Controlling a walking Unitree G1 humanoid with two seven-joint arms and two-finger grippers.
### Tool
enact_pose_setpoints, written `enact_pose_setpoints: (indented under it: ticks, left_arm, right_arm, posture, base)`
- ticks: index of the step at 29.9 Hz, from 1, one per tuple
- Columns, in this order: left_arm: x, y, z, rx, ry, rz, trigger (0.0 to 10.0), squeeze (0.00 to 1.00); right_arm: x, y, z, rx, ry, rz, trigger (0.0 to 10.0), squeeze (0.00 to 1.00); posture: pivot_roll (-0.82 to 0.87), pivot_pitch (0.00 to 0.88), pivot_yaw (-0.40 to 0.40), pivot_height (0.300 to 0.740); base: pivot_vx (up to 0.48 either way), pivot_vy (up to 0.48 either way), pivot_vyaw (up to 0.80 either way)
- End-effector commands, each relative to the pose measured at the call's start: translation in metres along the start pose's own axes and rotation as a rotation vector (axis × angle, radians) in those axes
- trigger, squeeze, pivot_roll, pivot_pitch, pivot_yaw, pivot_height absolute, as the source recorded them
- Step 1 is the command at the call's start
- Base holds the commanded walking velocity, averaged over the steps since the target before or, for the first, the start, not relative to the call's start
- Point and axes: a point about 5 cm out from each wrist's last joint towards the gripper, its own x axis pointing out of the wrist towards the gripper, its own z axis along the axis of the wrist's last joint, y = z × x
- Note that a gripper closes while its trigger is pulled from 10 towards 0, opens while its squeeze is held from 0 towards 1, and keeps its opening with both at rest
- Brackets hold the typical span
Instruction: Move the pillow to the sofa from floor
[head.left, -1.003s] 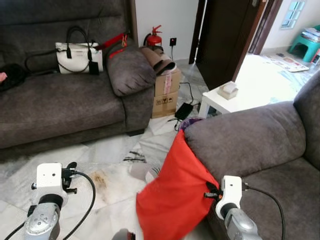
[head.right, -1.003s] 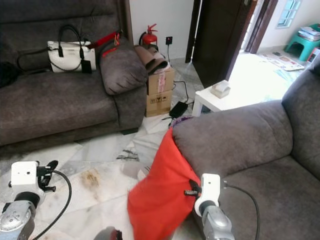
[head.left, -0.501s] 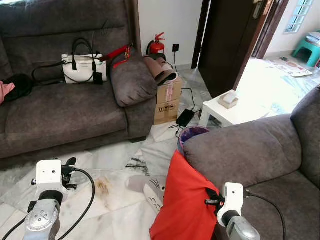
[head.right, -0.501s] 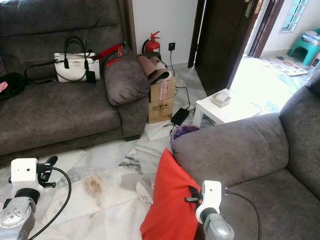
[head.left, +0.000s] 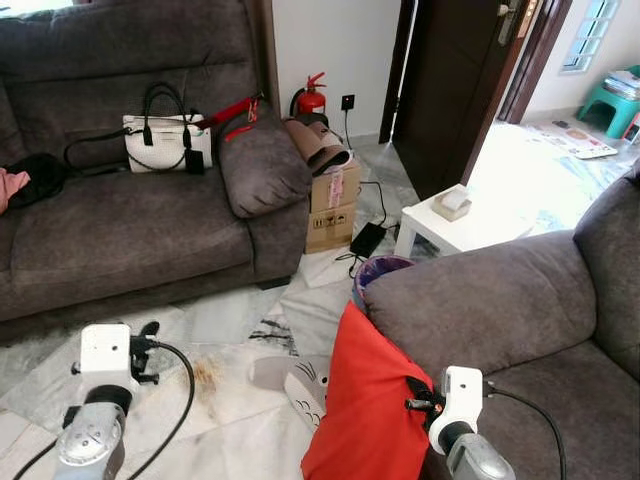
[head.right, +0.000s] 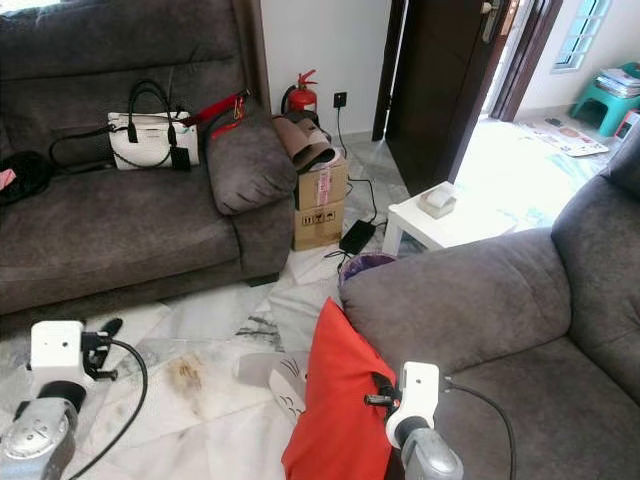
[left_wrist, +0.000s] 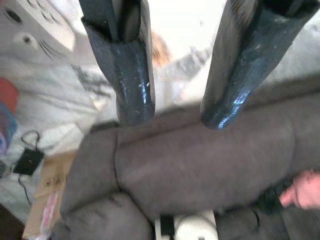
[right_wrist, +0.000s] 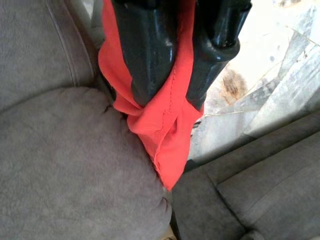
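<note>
The red pillow (head.left: 362, 400) hangs upright against the end of the near grey sofa's armrest (head.left: 480, 300), its lower part off the marble floor's level at the frame edge. My right gripper (head.left: 418, 398) is shut on the pillow's upper right corner. In the right wrist view the black fingers (right_wrist: 145, 50) pinch a fold of the red fabric (right_wrist: 170, 145) beside the sofa cushion. My left gripper (head.left: 150, 332) is held low over the floor, apart from the pillow, and in its wrist view it (left_wrist: 172, 115) stands open with nothing between its fingers.
A grey cat-faced plush (head.left: 292, 376) lies on the floor beside the pillow. A purple bin (head.left: 385, 268) stands behind the armrest. Across the floor are a second grey sofa (head.left: 120, 225) with a white handbag (head.left: 165, 142), a cardboard box (head.left: 333, 200) and a white low table (head.left: 462, 222).
The head view has lifted and shifted. The pillow has been drawn in from its spread on the floor towards the armrest, uncovering the cat-faced plush. My right gripper stays shut on it.
</note>
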Motion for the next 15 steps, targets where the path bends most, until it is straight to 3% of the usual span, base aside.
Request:
enact_pose_setpoints:
  ticks: [1,6,15]
  left_arm:
    - [-0.0046,0.0014,-0.0116,-0.006,0.036,0.004,10.0,0.0]
    - [-0.0075,-0.0001,-0.0165,-0.027,0.049,0.005,10.0,0.0]
    - [-0.0051,-0.0014,-0.0155,-0.036,0.036,0.004,10.0,0.0]
  right_arm:
    - [0.0052,-0.0015,0.0297,-0.031,-0.145,-0.004,10.0,0.0]
    - [0.0049,-0.0018,0.0292,-0.032,-0.144,-0.008,10.0,0.0]
    - [0.0042,-0.0049,0.0301,-0.038,-0.146,-0.026,10.0,0.0]
  posture:
    - [0.15,0.0,-0.016,0.74]
    - [0.15,0.0,-0.014,0.74]
    - [0.15,0.0,-0.015,0.74]
  base:
    - [0.0,0.0,0.0]
    - [0.0,0.0,0.0]
    - [0.0,0.332,0.0]
